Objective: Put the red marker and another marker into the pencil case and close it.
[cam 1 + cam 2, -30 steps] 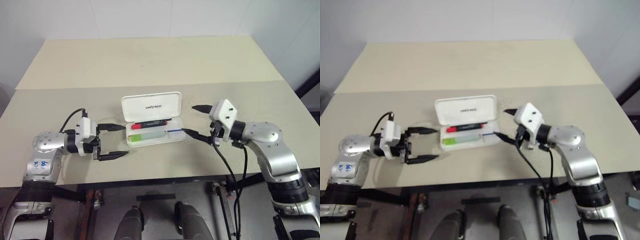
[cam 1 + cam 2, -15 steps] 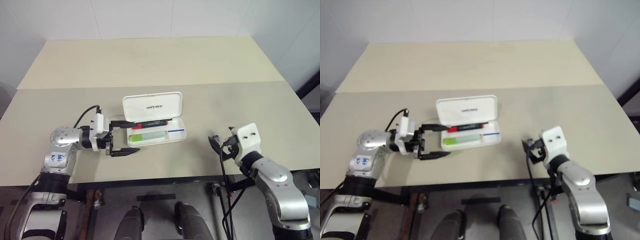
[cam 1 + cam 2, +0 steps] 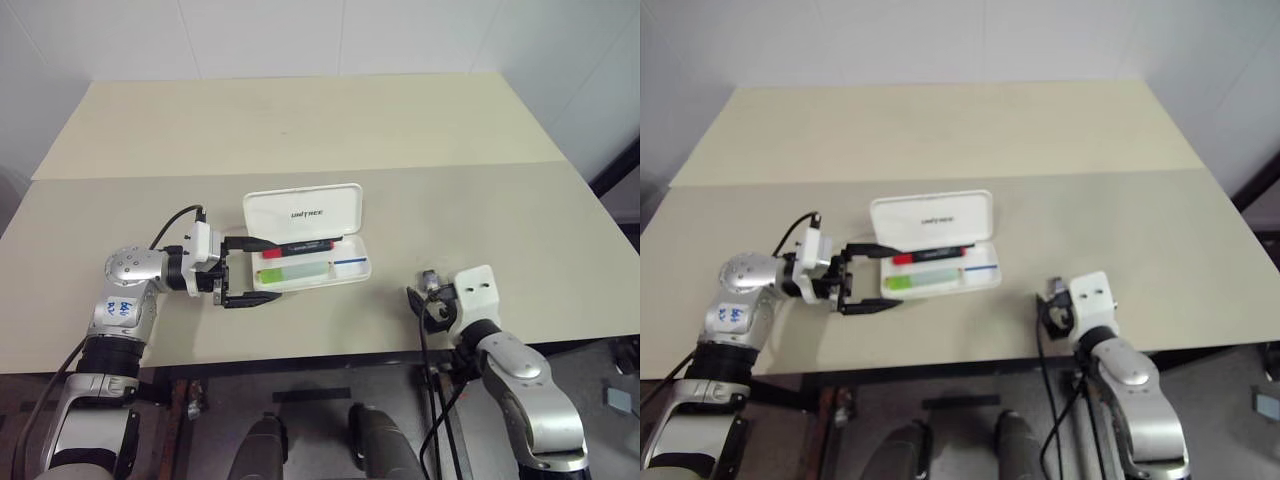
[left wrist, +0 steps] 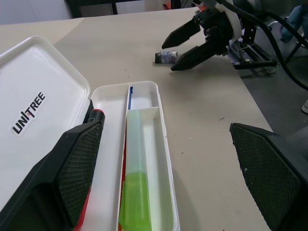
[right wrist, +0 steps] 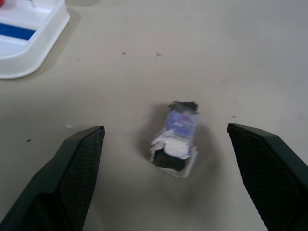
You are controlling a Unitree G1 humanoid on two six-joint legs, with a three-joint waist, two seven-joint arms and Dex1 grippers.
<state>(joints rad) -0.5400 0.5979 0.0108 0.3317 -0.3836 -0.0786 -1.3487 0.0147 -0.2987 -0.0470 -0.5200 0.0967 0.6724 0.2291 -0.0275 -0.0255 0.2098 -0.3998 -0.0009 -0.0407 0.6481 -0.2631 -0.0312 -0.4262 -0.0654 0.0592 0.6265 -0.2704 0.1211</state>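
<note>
Nearest the front edge of the surface (image 3: 480, 200), the right end effector (image 3: 418, 300) sat low at the right with its two black fingers spread wide and nothing between them. In its wrist view a single small dark block (image 5: 175, 137), wrapped partly in pale tape or paper, lay on the bare surface ahead of the gap between the fingers, touching neither. A little farther in, on the left side, the left end effector (image 3: 250, 270) pointed sideways toward the case (image 3: 305, 215), its two fingers also spread wide and empty; the far finger reached along the open lid's lower edge near the red marker (image 3: 298, 248), while the near finger (image 3: 248, 299) lay just off the tray's front corner. Whether either finger touched the case could not be told. One case stood open near the middle of the surface, its lid tilted back with dark lettering on it. Two markers lay inside the tray, lengthwise and side by side: the red marker along the hinge side, and the green marker (image 4: 135, 190) in the front compartment, its lime cap toward the left end effector. One blue stripe (image 3: 348, 262) showed at the tray's right end. Beyond the case the surface ran back, bare, to a white wall (image 3: 300, 35).
</note>
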